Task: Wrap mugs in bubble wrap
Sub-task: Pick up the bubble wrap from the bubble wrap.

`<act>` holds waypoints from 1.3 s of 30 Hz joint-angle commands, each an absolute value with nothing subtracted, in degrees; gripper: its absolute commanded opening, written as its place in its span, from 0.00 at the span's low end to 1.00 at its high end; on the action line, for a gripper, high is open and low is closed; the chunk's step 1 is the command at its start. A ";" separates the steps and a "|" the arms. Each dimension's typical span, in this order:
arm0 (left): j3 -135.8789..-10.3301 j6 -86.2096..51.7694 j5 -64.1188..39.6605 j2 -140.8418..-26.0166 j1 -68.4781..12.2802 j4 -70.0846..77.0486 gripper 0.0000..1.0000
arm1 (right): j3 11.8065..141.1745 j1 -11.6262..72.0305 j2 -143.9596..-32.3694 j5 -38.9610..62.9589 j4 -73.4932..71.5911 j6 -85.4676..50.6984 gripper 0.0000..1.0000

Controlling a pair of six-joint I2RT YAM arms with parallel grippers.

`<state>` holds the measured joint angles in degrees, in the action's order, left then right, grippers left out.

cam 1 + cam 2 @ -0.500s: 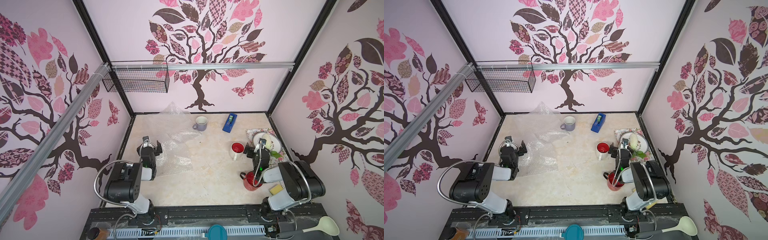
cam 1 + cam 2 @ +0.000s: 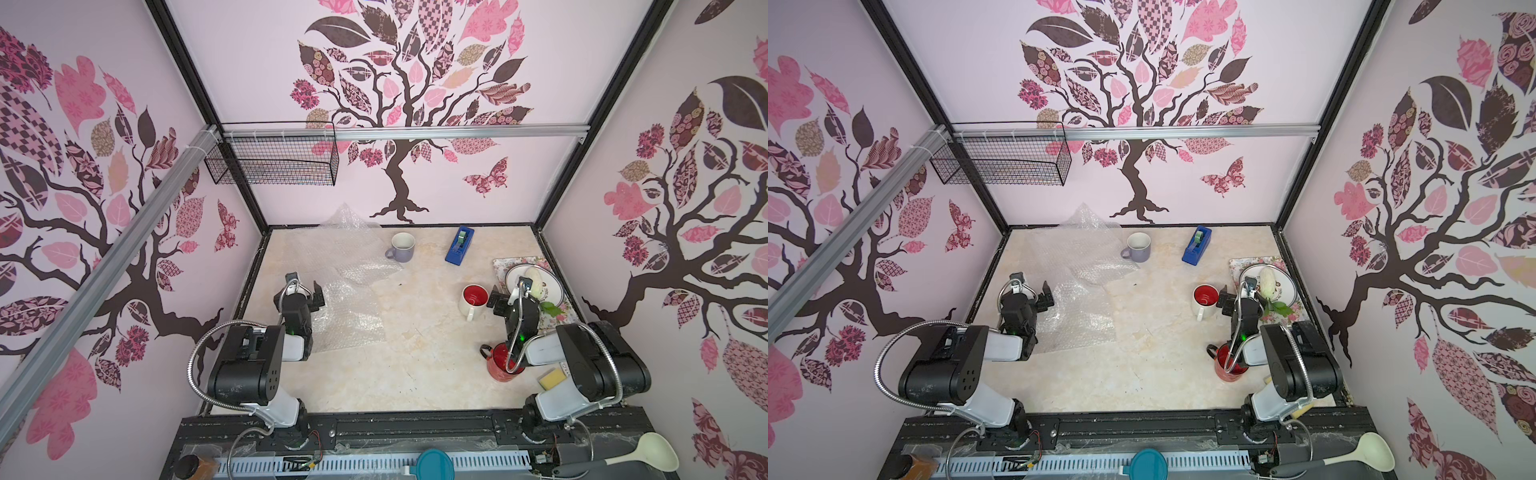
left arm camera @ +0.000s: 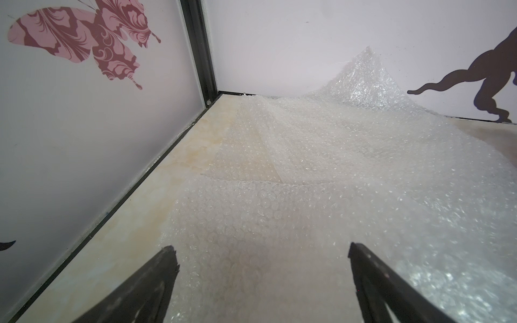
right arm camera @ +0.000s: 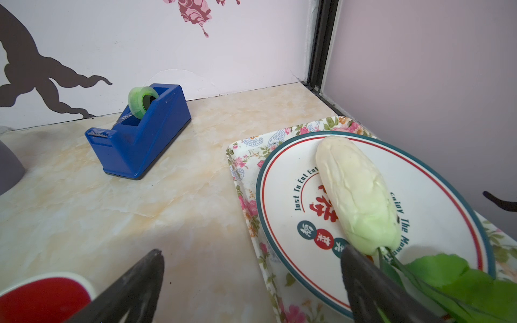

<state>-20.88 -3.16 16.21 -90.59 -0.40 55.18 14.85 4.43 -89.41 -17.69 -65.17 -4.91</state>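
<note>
Bubble wrap (image 2: 349,316) lies on the left side of the bench (image 2: 415,374), with my left hand (image 3: 261,246) wide open over it, empty. Right hand (image 4: 251,250) is the same, beside the white mug (image 2: 473,300). Lavender mug (image 2: 402,247) at the back, red mug (image 2: 500,361) up front.

Clear, crinkly plastic bubble wrap (image 3: 307,209) covers a glossy, marble-look tabletop (image 2: 415,353); the tape dispenser (image 4: 140,145) is smooth blue plastic, the plate (image 4: 436,201) glazed.

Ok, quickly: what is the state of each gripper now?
Left gripper: open, empty, over the bubble wrap.
Right gripper: open, empty.
</note>
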 commanded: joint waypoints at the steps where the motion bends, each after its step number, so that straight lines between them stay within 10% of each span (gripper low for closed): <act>1: -20.57 -3.04 15.91 -91.10 -0.26 56.45 0.98 | 16.10 4.31 -88.78 -17.08 -65.75 -4.61 1.00; 16: -20.98 -2.99 16.24 -87.53 -0.26 53.31 0.98 | 15.67 4.43 -88.22 -18.10 -68.13 -4.02 1.00; 20: -28.57 -9.03 19.47 -69.03 -0.35 26.13 0.98 | 27.53 8.37 -70.07 -23.54 -28.88 -12.22 1.00; 26: -51.02 -28.44 11.82 -55.88 -0.43 -13.46 0.98 | 43.63 8.53 -58.87 4.64 5.13 -29.57 1.00; 31: -63.67 -34.15 6.34 -59.22 -3.43 -30.86 0.97 | 53.86 13.08 -66.28 22.93 17.39 -34.89 1.00; 39: -70.03 -34.34 2.20 -70.30 -3.60 -54.09 0.94 | 77.35 34.64 -97.85 18.36 33.21 -28.87 0.93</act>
<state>-69.32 -32.91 3.66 -68.93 -3.53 -38.61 71.72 31.00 -90.63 17.89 22.06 -29.74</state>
